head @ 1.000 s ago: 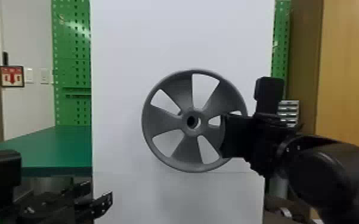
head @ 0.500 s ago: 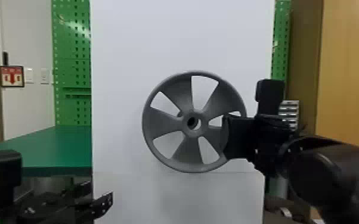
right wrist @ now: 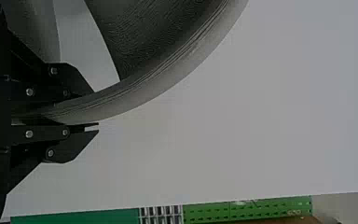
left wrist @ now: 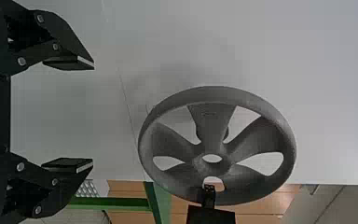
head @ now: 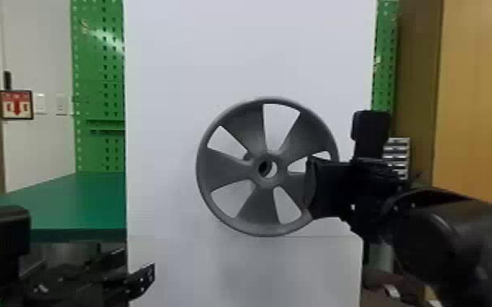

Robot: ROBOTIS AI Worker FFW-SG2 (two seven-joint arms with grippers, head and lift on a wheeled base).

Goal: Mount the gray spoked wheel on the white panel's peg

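Here's the gray spoked wheel (head: 229, 167), upright in front of the white panel (head: 175, 61), its rim (right wrist: 140, 93) pinched by the right gripper (right wrist: 95, 109)! The left gripper (left wrist: 93, 114) waits with fingers spread. Looks like stiff, light plastic to me, smooth enough to pivot under a one-sided hold. That rim's a good grip, folks, leaving the hub (head: 282, 167) free for the peg; thin spokes might flex if squeezed.

Grn tbl (head: 73, 200), pegbd (head: 98, 73), wd cab (head: 474, 81)
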